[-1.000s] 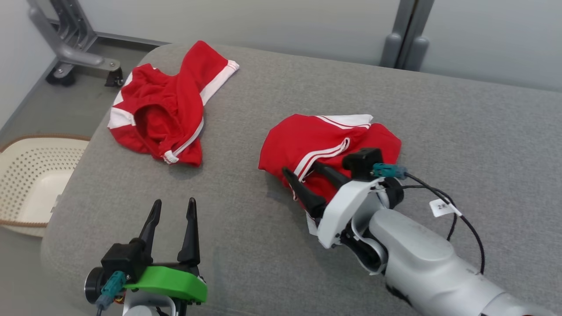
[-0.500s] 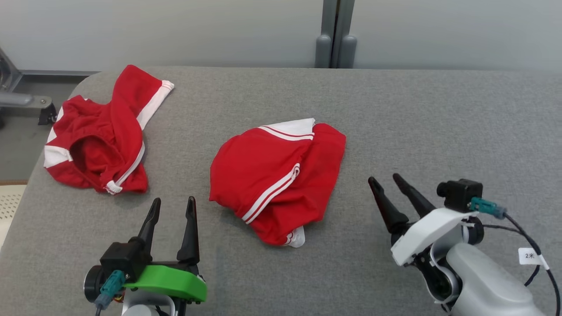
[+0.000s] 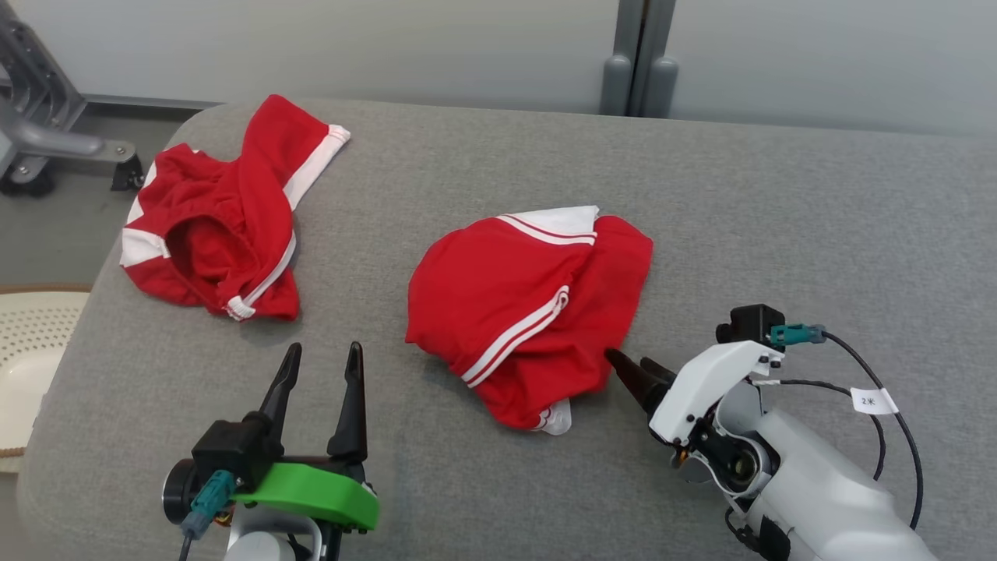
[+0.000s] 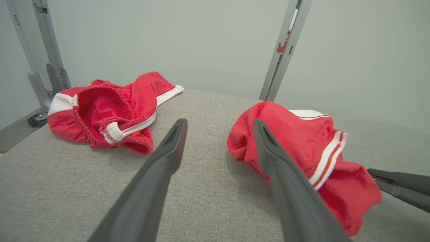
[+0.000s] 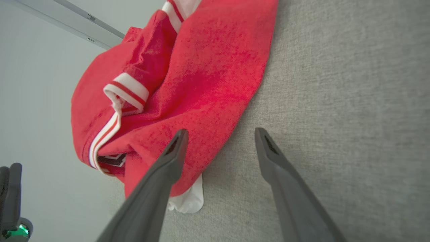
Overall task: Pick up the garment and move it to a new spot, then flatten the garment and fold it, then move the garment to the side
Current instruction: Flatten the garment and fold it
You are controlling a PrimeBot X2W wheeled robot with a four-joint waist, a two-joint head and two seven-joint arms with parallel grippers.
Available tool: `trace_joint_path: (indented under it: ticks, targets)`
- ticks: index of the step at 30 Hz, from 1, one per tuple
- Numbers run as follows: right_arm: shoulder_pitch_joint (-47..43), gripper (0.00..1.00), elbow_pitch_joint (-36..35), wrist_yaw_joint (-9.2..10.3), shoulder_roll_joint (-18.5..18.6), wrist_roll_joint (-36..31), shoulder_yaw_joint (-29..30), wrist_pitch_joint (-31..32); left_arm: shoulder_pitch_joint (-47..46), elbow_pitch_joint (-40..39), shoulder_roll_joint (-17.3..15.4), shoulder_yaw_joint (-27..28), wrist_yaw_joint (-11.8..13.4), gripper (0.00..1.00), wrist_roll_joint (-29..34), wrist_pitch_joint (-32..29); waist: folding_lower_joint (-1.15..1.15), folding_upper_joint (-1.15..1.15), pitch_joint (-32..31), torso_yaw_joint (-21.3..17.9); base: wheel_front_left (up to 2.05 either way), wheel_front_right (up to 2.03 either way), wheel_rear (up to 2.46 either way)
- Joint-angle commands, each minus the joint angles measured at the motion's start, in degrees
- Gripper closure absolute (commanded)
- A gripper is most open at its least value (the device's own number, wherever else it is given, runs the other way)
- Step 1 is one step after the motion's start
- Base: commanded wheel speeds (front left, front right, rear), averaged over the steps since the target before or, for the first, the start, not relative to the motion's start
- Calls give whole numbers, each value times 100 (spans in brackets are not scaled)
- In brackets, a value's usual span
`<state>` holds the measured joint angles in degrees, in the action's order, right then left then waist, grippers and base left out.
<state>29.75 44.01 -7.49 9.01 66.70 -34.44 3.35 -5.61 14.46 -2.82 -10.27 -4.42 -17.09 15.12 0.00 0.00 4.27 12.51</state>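
A crumpled red garment (image 3: pixel 530 304) with white stripes lies mid-table; it also appears in the left wrist view (image 4: pixel 302 141) and the right wrist view (image 5: pixel 188 74). My right gripper (image 3: pixel 635 366) is open and low at its near right edge. In the right wrist view (image 5: pixel 220 131), one finger lies over the red hem and the other over bare grey cloth. Nothing is held. My left gripper (image 3: pixel 323 354) stands open near the front left, well apart from the garment, with nothing between its fingers (image 4: pixel 220 122).
A second red garment (image 3: pixel 226 226) with white bands lies bunched at the table's (image 3: pixel 779 218) far left corner. Beyond the left edge stand a cream perforated basket (image 3: pixel 31 343) and a grey metal frame on casters (image 3: pixel 47 140). A grey post (image 3: pixel 639 62) rises behind.
The head view has swung round. My right gripper came off the top of the garment, drew away to its right, then came back low to its near right edge. The left gripper has shifted a little.
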Motion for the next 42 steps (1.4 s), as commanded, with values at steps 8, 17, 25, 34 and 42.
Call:
trace_joint_path:
  ticks: [8,17,25,34,42]
  targets:
    - [592,63,1021,0,-382,750,469,531,-71,-40,-13,-22,87,0,-112,4,0,0,198,652,0,0,0]
    - [777,100,355,0,-1,481,344,-272,50,-41,-13,85,98,0,-98,5,0,0,53,478,0,0,0]
    - [729,100,-405,0,908,176,353,-454,148,-71,-13,139,93,0,-91,5,0,0,-136,-178,0,0,0]
    - [259,100,-56,0,1631,-582,718,-768,81,-79,-14,104,89,0,-89,4,0,0,-79,-695,0,0,0]
    - [130,0,1085,0,1242,-1175,1082,-1268,-16,2,-14,120,43,0,-38,4,0,0,-59,-867,0,0,0]
